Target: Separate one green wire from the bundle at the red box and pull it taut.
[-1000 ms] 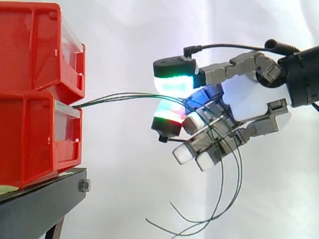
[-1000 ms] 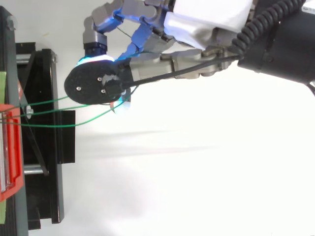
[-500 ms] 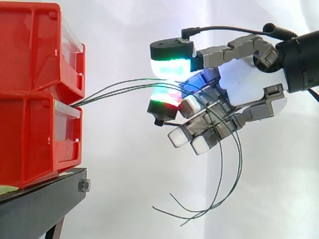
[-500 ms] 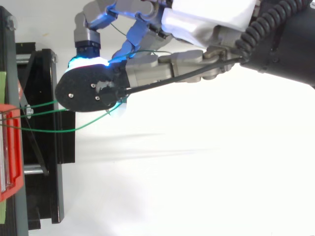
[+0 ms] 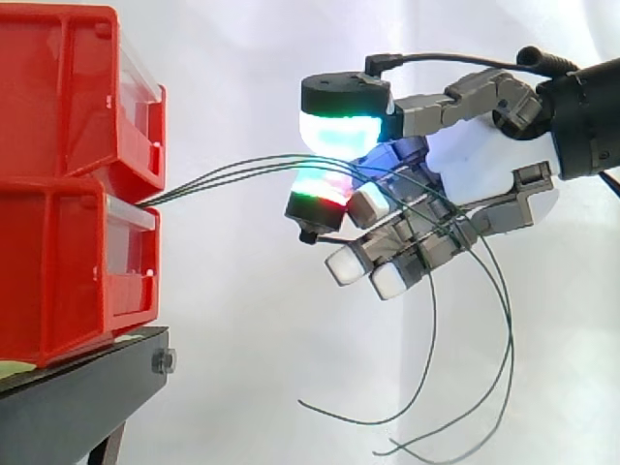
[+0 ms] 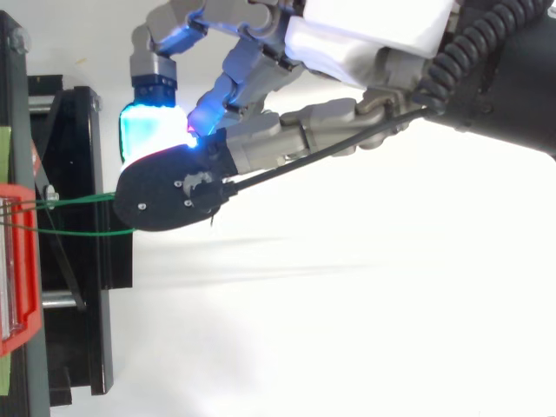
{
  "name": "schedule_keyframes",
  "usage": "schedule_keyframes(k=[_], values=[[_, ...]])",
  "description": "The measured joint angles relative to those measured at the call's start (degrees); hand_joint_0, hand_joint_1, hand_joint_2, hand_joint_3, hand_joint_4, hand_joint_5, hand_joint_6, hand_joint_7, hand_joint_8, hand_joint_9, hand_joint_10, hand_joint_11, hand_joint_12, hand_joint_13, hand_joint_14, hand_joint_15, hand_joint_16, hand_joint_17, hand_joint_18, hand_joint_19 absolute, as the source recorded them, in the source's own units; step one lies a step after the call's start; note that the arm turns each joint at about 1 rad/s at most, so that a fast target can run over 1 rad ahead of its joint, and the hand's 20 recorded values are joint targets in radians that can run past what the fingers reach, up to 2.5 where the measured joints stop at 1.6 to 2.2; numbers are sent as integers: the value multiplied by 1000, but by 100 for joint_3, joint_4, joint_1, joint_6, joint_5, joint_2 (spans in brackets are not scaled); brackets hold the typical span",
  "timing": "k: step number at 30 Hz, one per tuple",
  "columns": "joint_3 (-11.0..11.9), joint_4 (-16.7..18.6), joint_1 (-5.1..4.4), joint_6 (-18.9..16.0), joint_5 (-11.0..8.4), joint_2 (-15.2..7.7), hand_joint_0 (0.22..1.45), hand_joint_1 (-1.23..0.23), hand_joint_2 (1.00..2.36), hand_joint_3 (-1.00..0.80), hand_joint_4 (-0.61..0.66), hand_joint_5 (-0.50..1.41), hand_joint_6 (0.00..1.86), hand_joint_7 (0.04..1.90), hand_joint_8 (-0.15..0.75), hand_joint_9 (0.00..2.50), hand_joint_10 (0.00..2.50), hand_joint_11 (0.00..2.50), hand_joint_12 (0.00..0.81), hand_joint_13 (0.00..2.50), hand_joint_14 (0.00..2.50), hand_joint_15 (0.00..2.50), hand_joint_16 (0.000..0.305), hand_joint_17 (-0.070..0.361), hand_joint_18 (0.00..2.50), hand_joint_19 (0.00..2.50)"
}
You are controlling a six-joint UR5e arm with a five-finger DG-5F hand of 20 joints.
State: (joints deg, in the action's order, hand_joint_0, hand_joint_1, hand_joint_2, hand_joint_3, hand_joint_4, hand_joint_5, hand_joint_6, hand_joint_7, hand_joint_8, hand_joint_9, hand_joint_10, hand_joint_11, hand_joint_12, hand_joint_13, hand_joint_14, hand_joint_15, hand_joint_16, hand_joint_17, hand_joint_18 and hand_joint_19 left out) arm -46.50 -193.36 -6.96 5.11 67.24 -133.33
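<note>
Several thin green wires (image 5: 232,174) leave the gap between the two stacked red bins (image 5: 58,262) and run right, rising slightly, to my hand (image 5: 480,179). They pass between a green-white glowing pad above and a green-red glowing pad below, then thread through the curled fingers. Their loose ends (image 5: 504,368) hang in long curves under the hand. In the top view three green wires (image 6: 82,232) run from the red bin (image 6: 17,261) and vanish under the black back of a fingertip. The hand (image 6: 365,35) is shut around the wires.
The red bins rest on a black stand (image 5: 77,407) at the left, seen from above as a black frame (image 6: 78,287). A white curtain backs the scene. Open space lies below and to the right of the hand.
The upper glowing pad has shifted right and sideways across the wires. The wires now lie closer together in the top view. The loose ends have swung right and lower.
</note>
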Motion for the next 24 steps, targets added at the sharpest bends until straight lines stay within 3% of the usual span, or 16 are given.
schedule_keyframes(k=[3,7,11,18,24], values=[[0,0,-4,-1,0,0,651,-776,1015,-314,154,-190,901,1261,310,1049,21,790,379,859,19,456,57,127,807,528],[0,0,-11,-1,-8,0,589,-681,1001,-489,200,-185,894,1189,310,1080,23,802,381,873,18,476,58,129,817,548],[-58,9,-26,-32,-13,0,534,-623,1000,-500,209,-186,875,1189,322,1101,24,821,390,949,20,529,61,137,858,553],[-307,29,-67,-227,-18,0,525,-608,1000,-500,213,-193,866,1182,336,1168,25,955,388,1220,28,890,63,142,935,620],[-493,172,-95,-346,-35,0,529,-611,1000,-500,215,-194,866,1174,334,1217,24,1090,385,1303,29,1060,63,142,957,631]])
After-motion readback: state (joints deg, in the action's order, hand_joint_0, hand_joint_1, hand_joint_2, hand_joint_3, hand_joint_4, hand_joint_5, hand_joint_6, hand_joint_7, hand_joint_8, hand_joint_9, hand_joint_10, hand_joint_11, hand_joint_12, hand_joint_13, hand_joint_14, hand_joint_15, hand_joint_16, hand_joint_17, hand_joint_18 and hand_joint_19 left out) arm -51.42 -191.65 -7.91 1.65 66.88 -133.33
